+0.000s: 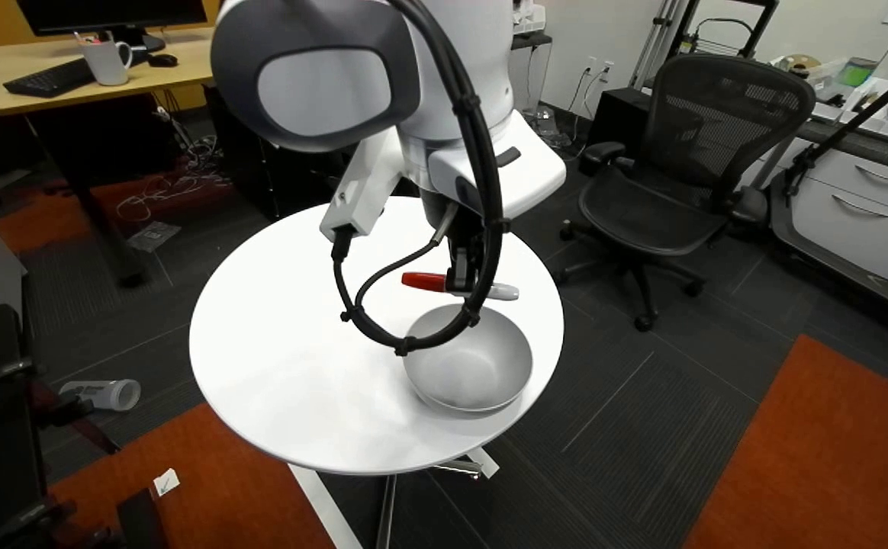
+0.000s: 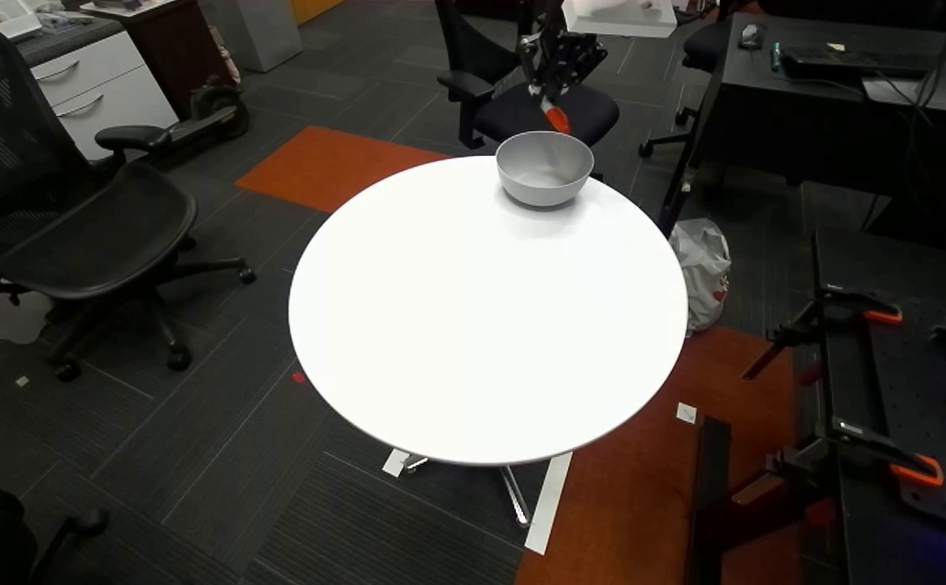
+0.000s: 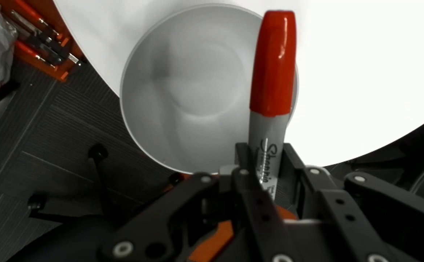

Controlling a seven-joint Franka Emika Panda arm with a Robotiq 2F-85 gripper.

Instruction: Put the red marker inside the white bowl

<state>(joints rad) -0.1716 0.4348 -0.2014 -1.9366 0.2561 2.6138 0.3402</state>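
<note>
Cable (image 1: 487, 179) partly hides marker (image 1: 424, 281), bowl (image 1: 471, 375); chair (image 1: 661, 217) near table (image 1: 299, 335).

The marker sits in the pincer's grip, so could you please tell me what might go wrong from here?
Released now, the marker might hit the rim of the bowl and fall outside: in the wrist view it overlaps that rim. The bowl stands near the edge of the table, so a nudge from the pincer could push it off.
</note>
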